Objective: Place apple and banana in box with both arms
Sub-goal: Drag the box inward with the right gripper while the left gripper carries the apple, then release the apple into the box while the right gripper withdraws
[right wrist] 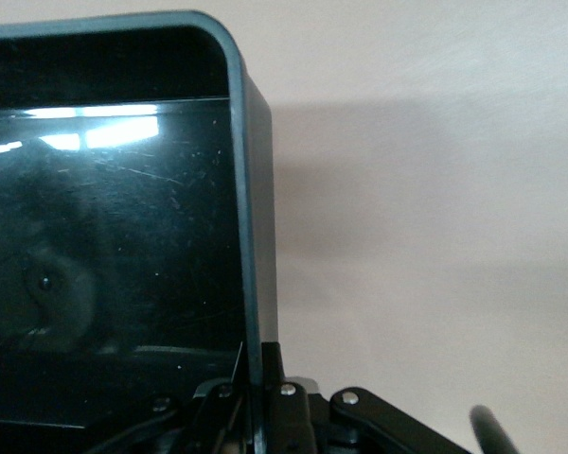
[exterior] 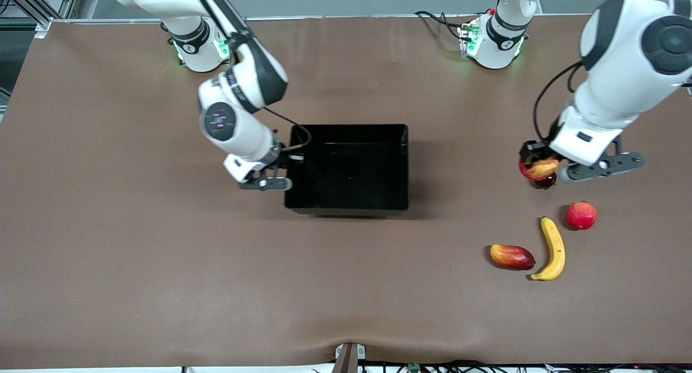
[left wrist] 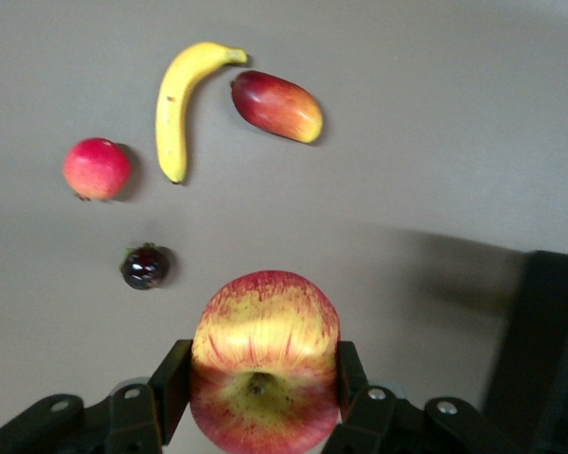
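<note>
Your apple [left wrist: 264, 359] sits pinched between the left gripper [exterior: 540, 167]'s fingers, up over the table at the left arm's end (above a small dark fruit [exterior: 545, 181]). A fast swing could roll it out. The banana [exterior: 553, 248] lies nearer the front camera. The right gripper [right wrist: 256, 402] clamps the box [exterior: 403, 167]'s wall; it could drag it.

You face a wide brown matte surface [exterior: 135, 265] that fills nearly the whole frame. Along the top edge runs a grey floor strip, with metal framing in the upper left corner. Cables trail along the bottom edge. Even overhead light casts soft shadows.
</note>
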Available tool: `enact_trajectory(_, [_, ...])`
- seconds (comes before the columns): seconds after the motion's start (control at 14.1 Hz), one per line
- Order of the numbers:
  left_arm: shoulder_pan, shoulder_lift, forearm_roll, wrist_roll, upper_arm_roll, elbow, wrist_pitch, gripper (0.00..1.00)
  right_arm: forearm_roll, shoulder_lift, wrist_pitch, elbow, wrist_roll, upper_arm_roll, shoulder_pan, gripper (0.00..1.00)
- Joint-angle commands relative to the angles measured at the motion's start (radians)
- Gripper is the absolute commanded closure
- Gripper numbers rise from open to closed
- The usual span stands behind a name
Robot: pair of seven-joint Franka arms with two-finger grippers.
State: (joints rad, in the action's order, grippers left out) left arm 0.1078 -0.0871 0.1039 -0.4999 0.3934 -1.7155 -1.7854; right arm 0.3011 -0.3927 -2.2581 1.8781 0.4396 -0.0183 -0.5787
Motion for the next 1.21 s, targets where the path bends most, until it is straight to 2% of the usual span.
enact_trajectory(0.0, [0.003, -0.028, -0.006, -0.133, 0.085, 0.002, -0.024, 1.0, 0.088, -0.064, -0.052, -0.043, 0.005, 0.014, -0.071, 1.0])
enact_trajectory(0.21, [-0.005, -0.113, -0.004, -0.261, 0.174, -0.006, -0.095, 1.0, 0.096, -0.141, -0.138, -0.083, 0.092, 0.015, -0.135, 1.0])
enact_trajectory(0.43, [-0.092, -0.201, 0.01, -0.38, 0.188, -0.01, -0.164, 1.0, 0.085, -0.19, -0.143, -0.099, 0.133, 0.023, -0.149, 1.0])
enact_trajectory(0.5, [-0.105, -0.226, 0.013, -0.403, 0.188, -0.018, -0.193, 1.0, 0.087, -0.19, -0.138, -0.1, 0.139, 0.023, -0.141, 0.87])
enact_trajectory(0.57, [-0.126, -0.236, 0.013, -0.423, 0.188, -0.045, -0.213, 1.0, 0.084, -0.19, -0.138, -0.102, 0.151, 0.023, -0.141, 0.12])
enact_trajectory(0.64, [-0.134, -0.237, 0.011, -0.428, 0.188, -0.083, -0.233, 1.0, 0.085, -0.189, -0.138, -0.105, 0.154, 0.023, -0.147, 0.0])
enact_trajectory(0.92, [-0.131, -0.238, 0.013, -0.431, 0.188, -0.272, -0.401, 1.0, 0.084, -0.132, -0.075, -0.128, 0.151, 0.029, -0.11, 0.0])
enact_trajectory(1.07, [-0.126, -0.261, 0.013, -0.43, 0.188, -0.325, -0.456, 1.0, 0.075, -0.074, 0.035, -0.163, 0.146, 0.081, -0.101, 0.0])
enact_trajectory(1.14, [-0.123, -0.287, 0.013, -0.43, 0.186, -0.326, -0.457, 1.0, 0.056, -0.055, 0.134, -0.215, 0.148, 0.113, -0.101, 0.0])
